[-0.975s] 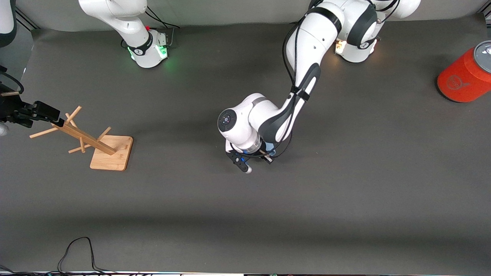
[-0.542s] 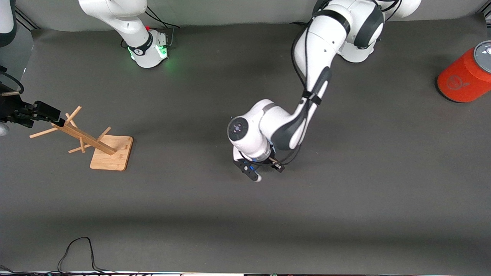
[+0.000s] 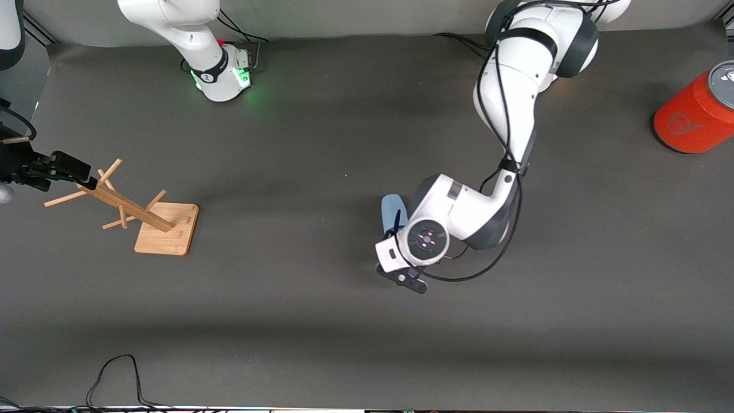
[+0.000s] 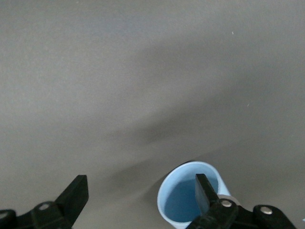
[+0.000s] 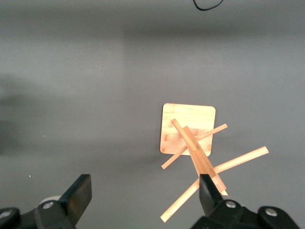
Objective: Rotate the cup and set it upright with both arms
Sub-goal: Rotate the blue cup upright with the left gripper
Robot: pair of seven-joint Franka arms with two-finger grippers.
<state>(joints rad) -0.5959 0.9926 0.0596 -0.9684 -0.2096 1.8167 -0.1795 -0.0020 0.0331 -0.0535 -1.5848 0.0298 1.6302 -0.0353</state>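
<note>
The light-blue cup [image 3: 392,210] lies on its side on the dark mat near the table's middle. In the left wrist view I look into the cup [image 4: 178,205]. My left gripper [image 4: 141,193] hangs open just above it and holds nothing. One of its fingers [image 4: 204,190] shows over the cup's mouth, the other over bare mat. In the front view the left arm's wrist [image 3: 425,241] hides those fingers. My right gripper [image 3: 71,167] waits open over the wooden rack [image 3: 129,206] at the right arm's end, and the right gripper [image 5: 144,193] is empty.
The rack's square wooden base [image 3: 167,228] rests on the mat with pegs sticking out; the rack [image 5: 190,138] also fills the right wrist view. An orange-red cylinder with a grey lid [image 3: 691,117] lies at the left arm's end. A black cable [image 3: 114,373] loops along the near edge.
My left gripper has opened and let go of the cup. The left wrist has swung toward the left arm's end and the front camera, uncovering the cup. The right arm has not moved.
</note>
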